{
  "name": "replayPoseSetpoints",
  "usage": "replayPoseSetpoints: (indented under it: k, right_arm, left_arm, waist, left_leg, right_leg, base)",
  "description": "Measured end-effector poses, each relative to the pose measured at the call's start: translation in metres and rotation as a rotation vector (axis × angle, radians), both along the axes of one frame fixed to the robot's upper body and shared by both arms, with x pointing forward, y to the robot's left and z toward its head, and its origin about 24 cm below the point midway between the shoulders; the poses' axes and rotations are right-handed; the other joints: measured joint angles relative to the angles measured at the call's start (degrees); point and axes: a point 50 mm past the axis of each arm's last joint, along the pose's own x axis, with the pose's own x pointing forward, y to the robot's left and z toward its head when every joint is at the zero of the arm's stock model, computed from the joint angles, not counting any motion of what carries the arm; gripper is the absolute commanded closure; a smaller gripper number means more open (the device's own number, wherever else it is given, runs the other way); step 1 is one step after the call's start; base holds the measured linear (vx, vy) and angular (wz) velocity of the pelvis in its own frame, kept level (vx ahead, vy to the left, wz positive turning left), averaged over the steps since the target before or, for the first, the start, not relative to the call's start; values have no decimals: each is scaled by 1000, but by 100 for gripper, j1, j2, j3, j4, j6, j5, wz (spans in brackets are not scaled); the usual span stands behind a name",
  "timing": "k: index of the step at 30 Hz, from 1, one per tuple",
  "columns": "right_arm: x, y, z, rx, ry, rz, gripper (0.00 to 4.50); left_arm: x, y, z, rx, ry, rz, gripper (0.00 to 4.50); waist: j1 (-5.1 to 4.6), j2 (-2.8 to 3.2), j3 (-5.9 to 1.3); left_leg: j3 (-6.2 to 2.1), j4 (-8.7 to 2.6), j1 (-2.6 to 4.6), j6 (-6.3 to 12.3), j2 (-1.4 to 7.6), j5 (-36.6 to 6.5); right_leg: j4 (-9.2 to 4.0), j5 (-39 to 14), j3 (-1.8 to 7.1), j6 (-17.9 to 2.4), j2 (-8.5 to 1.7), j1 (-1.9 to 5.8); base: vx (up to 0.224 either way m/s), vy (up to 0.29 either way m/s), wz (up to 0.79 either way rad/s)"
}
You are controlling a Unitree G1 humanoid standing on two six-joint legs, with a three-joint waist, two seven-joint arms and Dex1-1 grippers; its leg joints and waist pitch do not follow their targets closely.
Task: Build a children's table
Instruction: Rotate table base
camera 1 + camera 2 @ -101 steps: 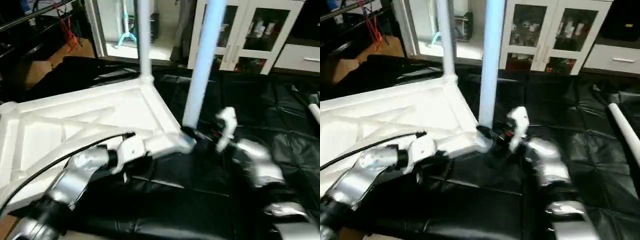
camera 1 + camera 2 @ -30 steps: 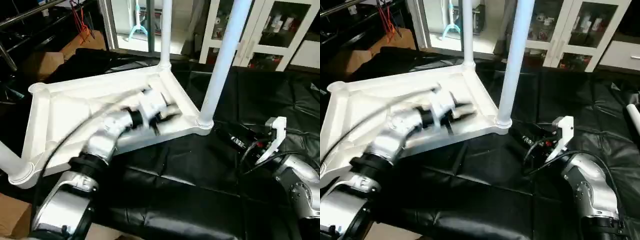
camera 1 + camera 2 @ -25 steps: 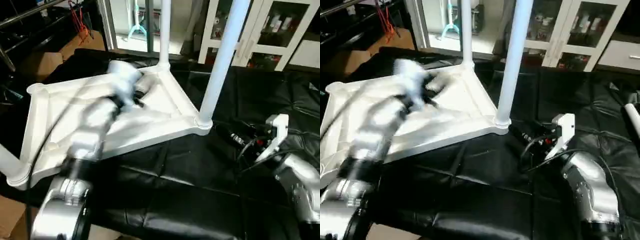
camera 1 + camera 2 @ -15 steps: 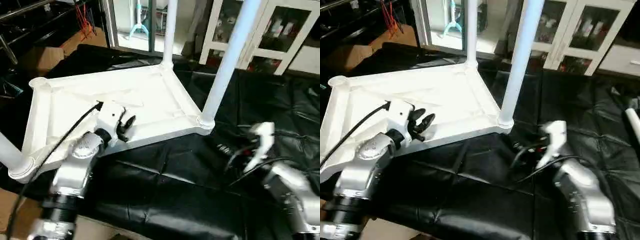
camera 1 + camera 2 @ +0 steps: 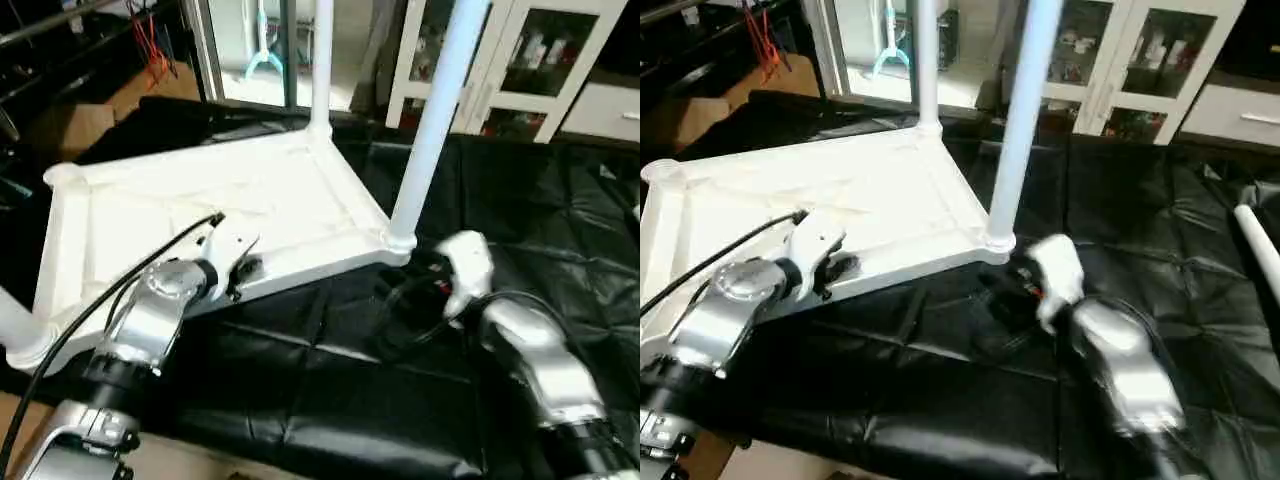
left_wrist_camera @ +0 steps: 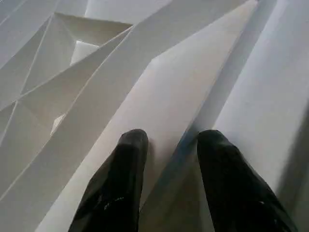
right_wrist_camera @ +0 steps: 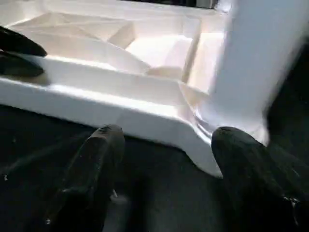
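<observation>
One tabletop [image 5: 200, 210] lies underside up on the black mat [image 5: 520, 210] (three legs stand in its corner sockets). The left gripper [image 6: 166, 140] rests over its near rim, fingers parted, grasping nothing. The right gripper [image 7: 166, 140] reaches level toward the near right leg [image 5: 430, 130], fingers spread wide, empty.

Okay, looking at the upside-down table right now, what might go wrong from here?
1. The left gripper straddles the tabletop's near edge rim; pushing or lifting there might tilt the tabletop and loosen seated legs.
2. The right gripper, jaws open, is close to the near corner leg; a bump might knock it crooked.
3. The black cover under the tabletop looks wrinkled, so the tabletop may slide.
</observation>
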Motion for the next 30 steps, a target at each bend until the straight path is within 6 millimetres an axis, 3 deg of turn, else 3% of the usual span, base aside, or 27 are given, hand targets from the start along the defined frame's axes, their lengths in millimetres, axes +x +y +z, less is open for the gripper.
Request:
replayPoseSetpoints:
  k: [28, 30]
  right_arm:
    - [0, 2, -2, -9, 4, 7, 126]
    - [11, 6, -5, -31, 1, 3, 126]
  left_arm:
    - [0, 0, 0, 2, 2, -6, 259]
    - [2, -2, 0, -8, 13, -10, 259]
  waist:
    - [5, 10, -3]
    - [-13, 13, 0]
  left_leg:
    - [1, 4, -2, 4, 0, 2]
    - [3, 5, 4, 3, -2, 1]
  right_leg:
    - [-5, 0, 3, 0, 0, 2]
    - [-3, 4, 5, -6, 0, 5]
  base:
    - [0, 0, 0]
    - [0, 0, 0]
